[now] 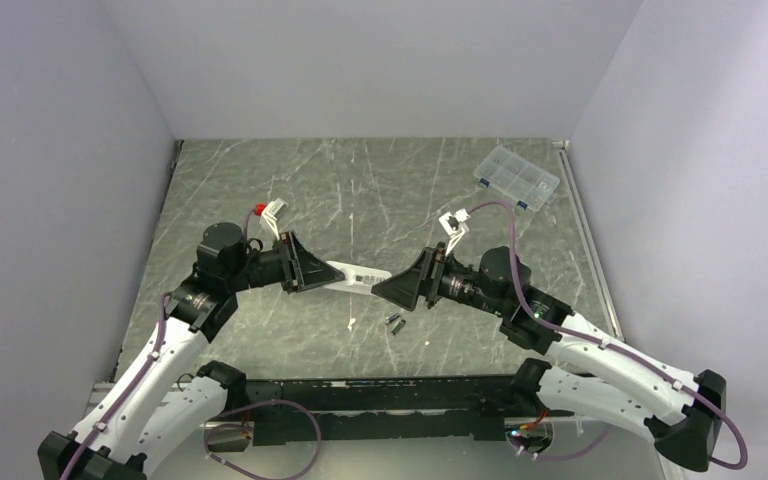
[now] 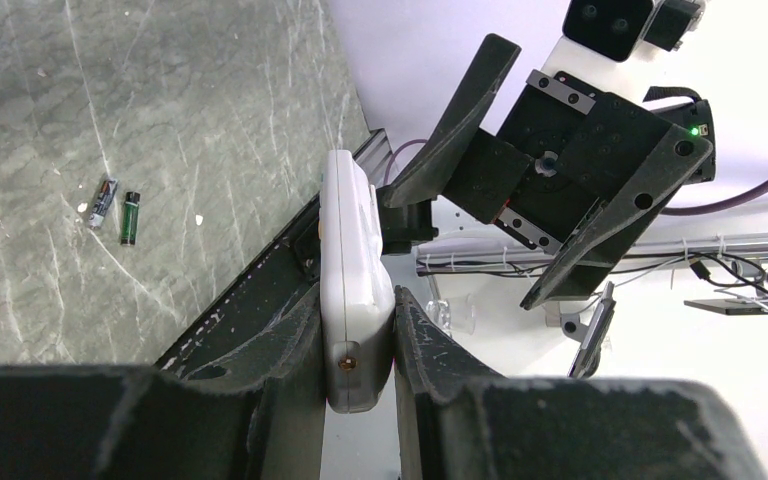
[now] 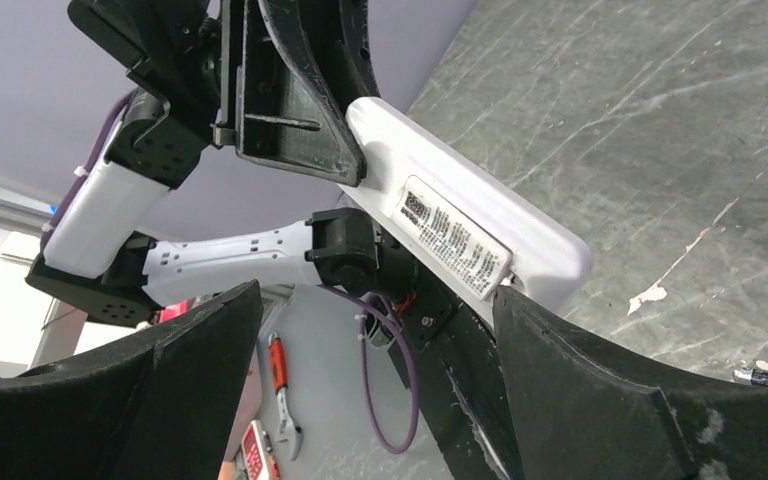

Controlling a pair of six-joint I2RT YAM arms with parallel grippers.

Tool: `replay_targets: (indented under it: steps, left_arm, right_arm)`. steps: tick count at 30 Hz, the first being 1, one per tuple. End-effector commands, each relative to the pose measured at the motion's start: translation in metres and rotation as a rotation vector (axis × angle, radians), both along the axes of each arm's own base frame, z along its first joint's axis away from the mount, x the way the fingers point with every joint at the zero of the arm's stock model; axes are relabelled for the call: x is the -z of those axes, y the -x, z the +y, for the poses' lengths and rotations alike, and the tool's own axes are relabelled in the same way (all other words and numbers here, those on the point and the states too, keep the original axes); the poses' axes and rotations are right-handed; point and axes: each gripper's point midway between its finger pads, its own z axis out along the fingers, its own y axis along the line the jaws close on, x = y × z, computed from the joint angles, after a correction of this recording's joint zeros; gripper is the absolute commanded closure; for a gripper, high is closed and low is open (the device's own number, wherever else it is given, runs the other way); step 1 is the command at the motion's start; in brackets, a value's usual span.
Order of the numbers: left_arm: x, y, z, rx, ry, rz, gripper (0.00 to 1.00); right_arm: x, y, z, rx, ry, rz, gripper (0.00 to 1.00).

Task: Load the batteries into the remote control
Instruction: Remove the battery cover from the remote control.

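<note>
— Where is the remote?
— Your remote (image 1: 357, 277) is up off the table (image 1: 260, 200), in the air between your two grippers. The left gripper (image 1: 326, 273) clamps one end, jaws narrow and pressed to both long sides.

— And the right one?
— The right gripper (image 1: 378, 286) stands wide and holds nothing. From above, its fingers meet the remote's free end, but you cannot tell there whether they touch.

— Does a wrist view settle that?
— Not fully. The right wrist puts that end between the fingers, close against one and well apart from the other, but contact is unclear. That view also shows you the printed label on the remote's face. The left wrist gives you only the thin edge, squeezed between its own pads, with the right gripper's spread fingers beyond the far end.

— The batteries?
— Both batteries (image 2: 131, 218) lie on the table, side by side and nearly parallel, apart from both grippers. The left wrist shows the pair plainly. From above they are a dark speck on the base side of the right gripper. The right wrist catches only one tip at its lower corner.

— Anything else?
— From above, a white sliver (image 1: 352, 323) lies just left of the batteries, and a clear box (image 1: 516, 178) sits at the far right.
</note>
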Motion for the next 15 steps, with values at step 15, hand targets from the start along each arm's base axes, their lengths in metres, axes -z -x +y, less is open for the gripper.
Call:
replay_targets:
  steps: [15]
  left_arm:
    - [-0.0287,0.0029,-0.0033,0.033,0.06,-0.096,1.0]
  right_arm:
    - [-0.0064,-0.0045,0.0052,0.008,-0.023,-0.014,0.12]
